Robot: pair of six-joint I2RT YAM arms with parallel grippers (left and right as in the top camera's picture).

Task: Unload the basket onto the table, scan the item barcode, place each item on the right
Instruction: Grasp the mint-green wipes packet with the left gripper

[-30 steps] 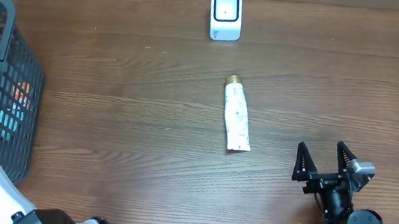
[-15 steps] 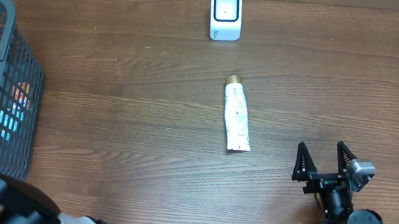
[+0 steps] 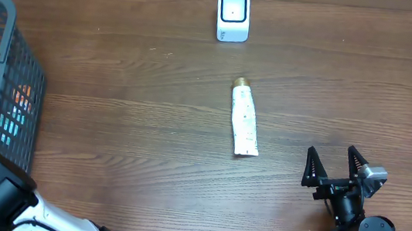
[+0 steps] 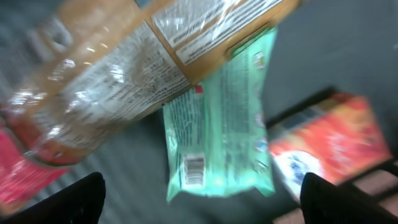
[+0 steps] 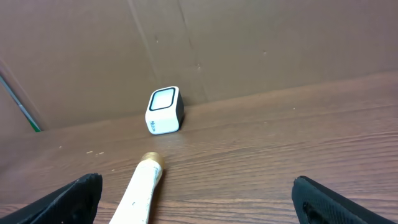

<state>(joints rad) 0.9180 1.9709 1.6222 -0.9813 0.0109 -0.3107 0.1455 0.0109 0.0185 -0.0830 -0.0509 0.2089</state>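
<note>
Two pincers, and both have their fingers wide apart with nothing in them. The right pincer (image 3: pixel 332 155) is held up at the near edge of the table (image 3: pixel 110 136). A white tube (image 3: pixel 244 121) lies up and to the left of it, well apart. The tube's long side runs near to far, with its gold cap pointing at the white scanner (image 3: pixel 233 14) by the far wall.

The left pincer (image 4: pixel 202 186) hangs down inside the grey basket (image 3: pixel 19 79). Right under it is a green packet (image 4: pixel 217 118) with its barcode (image 4: pixel 194 170) facing up. The packet's long side runs crosswise to the gap between the fingers, so I think they would close on its thin sides. A brown bag (image 4: pixel 118 74) lies partly on top.

Only the left wrist view shows that barcode. From above, the basket hides it.
</note>
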